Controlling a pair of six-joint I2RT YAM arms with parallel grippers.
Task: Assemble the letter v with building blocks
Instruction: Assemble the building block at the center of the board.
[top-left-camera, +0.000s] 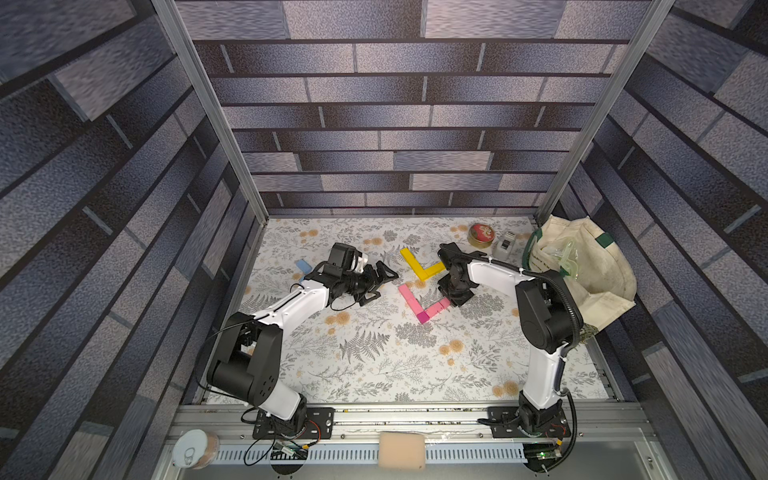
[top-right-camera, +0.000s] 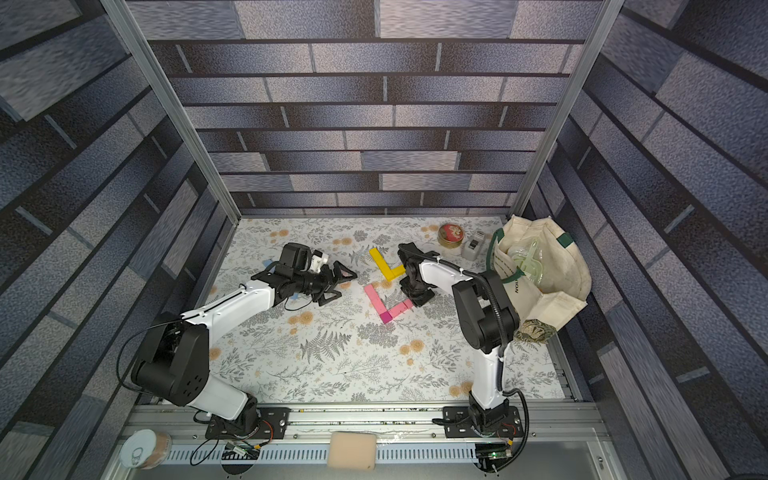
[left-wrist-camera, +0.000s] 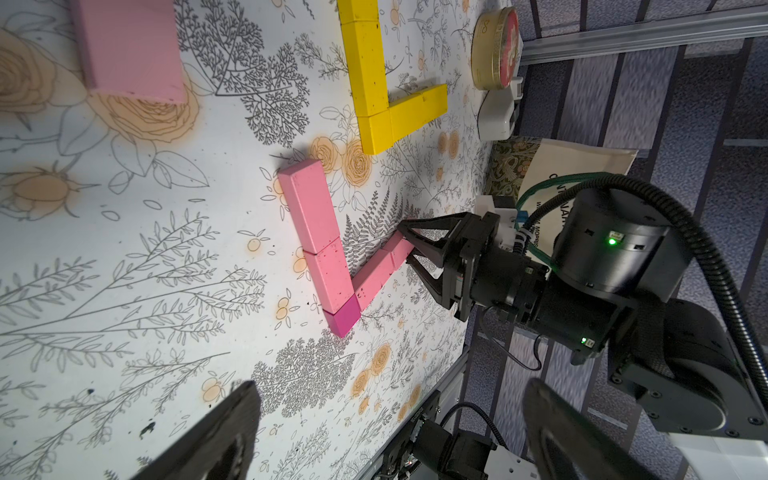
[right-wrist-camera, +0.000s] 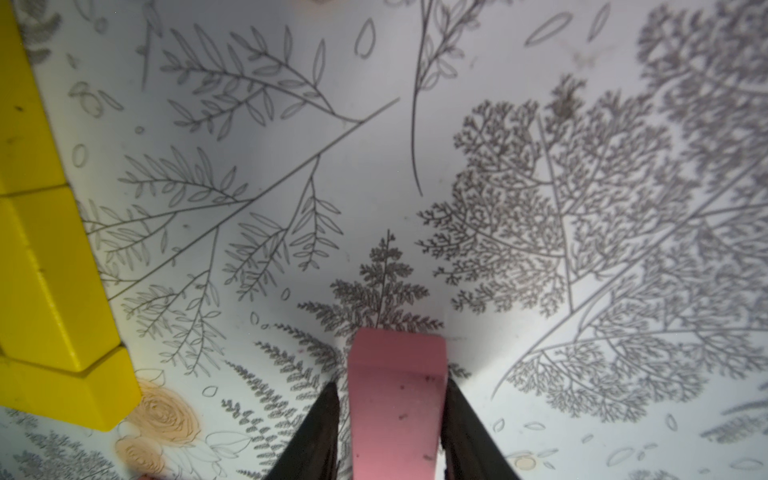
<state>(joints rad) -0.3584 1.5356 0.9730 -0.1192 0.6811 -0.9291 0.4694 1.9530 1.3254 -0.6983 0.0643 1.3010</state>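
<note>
Two light pink bricks (top-left-camera: 409, 297) and a magenta cube (top-left-camera: 424, 318) lie in a row on the floral mat. Two more pink bricks (top-left-camera: 436, 308), end to end, angle up from the cube, and together they make a V. My right gripper (right-wrist-camera: 392, 415) straddles the outer brick's (right-wrist-camera: 397, 395) far end, open, with a thin gap at one finger (right-wrist-camera: 322, 428). The yellow bricks (top-left-camera: 415, 262) form an L behind the V. My left gripper (left-wrist-camera: 390, 415) hangs open and empty left of the V (top-left-camera: 384, 284). A light blue brick (top-left-camera: 303, 264) lies at the far left. One more pink brick (left-wrist-camera: 129, 45) lies near my left wrist.
A round red-and-gold tin (top-left-camera: 481, 235) and a small white-grey box (top-left-camera: 505, 245) stand at the back right, beside a cream cloth bag (top-left-camera: 590, 270). On the front rail sit a beige sponge (top-left-camera: 401, 451) and a can (top-left-camera: 195, 449).
</note>
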